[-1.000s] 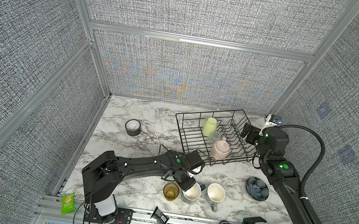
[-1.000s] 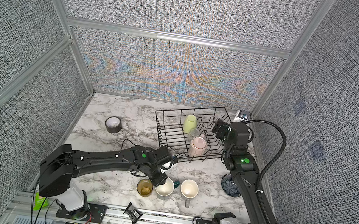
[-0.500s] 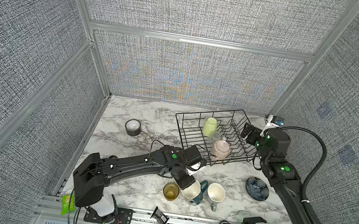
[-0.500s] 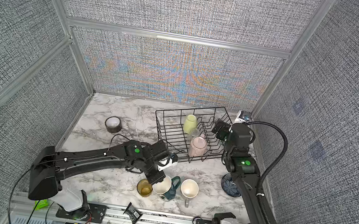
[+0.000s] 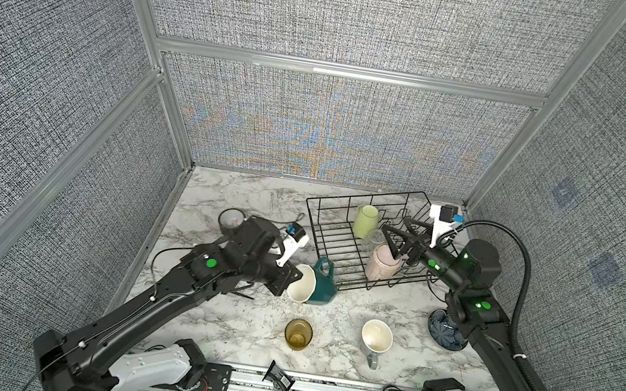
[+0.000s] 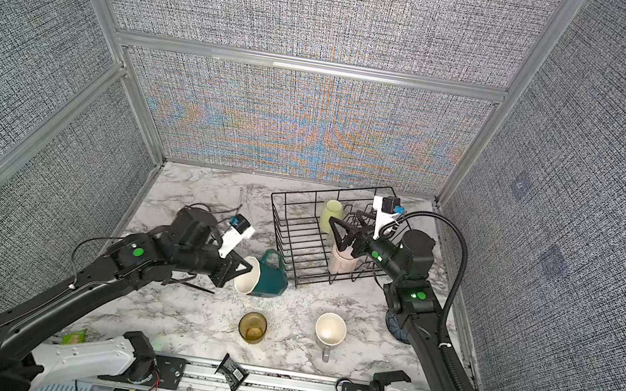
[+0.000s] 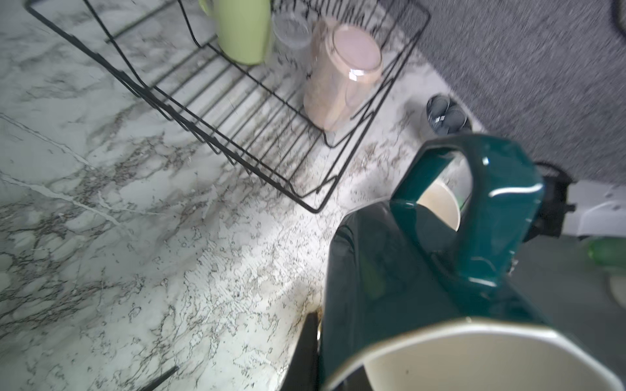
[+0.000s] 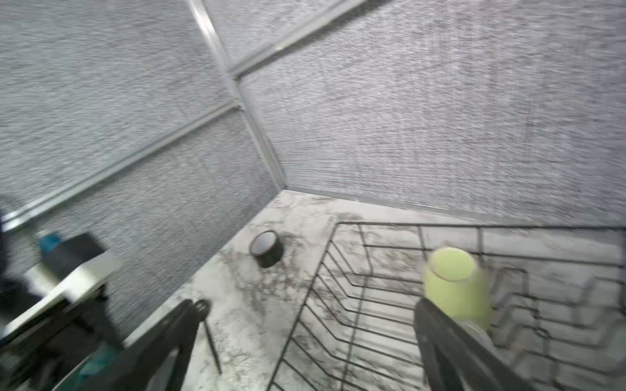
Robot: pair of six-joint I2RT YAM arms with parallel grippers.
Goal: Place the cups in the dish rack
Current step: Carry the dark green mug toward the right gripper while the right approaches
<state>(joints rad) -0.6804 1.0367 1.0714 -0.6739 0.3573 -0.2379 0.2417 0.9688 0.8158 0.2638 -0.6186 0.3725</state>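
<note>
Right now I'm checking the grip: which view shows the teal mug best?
Both top views: the teal mug shows whole, tipped on its side, rim pinched by the left gripper, handle up. The left wrist view has it close but cropped; the right wrist view shows at most a teal blur.

Tumbler (image 5: 298, 334) left of mug (image 5: 377, 336), both before the dish rack (image 5: 338, 242)

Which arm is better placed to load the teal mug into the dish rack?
Left. The left gripper holds the teal mug beside the dish rack; the right gripper is open and empty.
</note>
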